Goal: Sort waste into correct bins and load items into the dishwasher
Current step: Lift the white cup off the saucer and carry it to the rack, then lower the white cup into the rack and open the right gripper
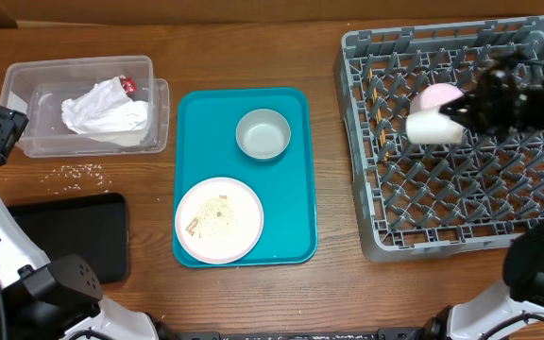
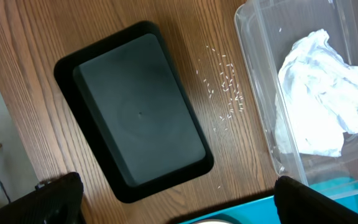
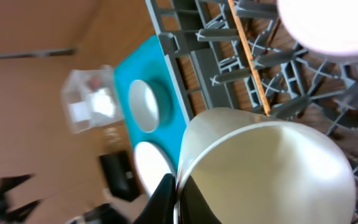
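Note:
My right gripper (image 1: pixel 456 111) is shut on the rim of the white cup (image 1: pixel 434 128), holding it on its side over the grey dishwasher rack (image 1: pixel 442 217). In the right wrist view the fingers pinch the cup's wall (image 3: pixel 272 168). A pinkish-white small bowl (image 1: pixel 439 95) lies upturned in the rack, beside thin chopsticks (image 3: pixel 248 62). My left gripper (image 2: pixel 179 208) stands open above the table between the black tray bin (image 2: pixel 135 112) and the clear tub, holding nothing. The clear tub (image 1: pixel 26 85) contains the crumpled napkin (image 1: pixel 105 111) and a red scrap (image 1: pixel 127 86). Rice grains (image 1: pixel 81 171) lie loose on the wood.
The teal tray (image 1: pixel 296 189) in the middle carries the grey-green bowl (image 1: pixel 263 133) and the round plate (image 1: pixel 219 219) with food crumbs. The black tray (image 1: pixel 74 236) lies at the front left, below the tub. My left arm stands at the left edge.

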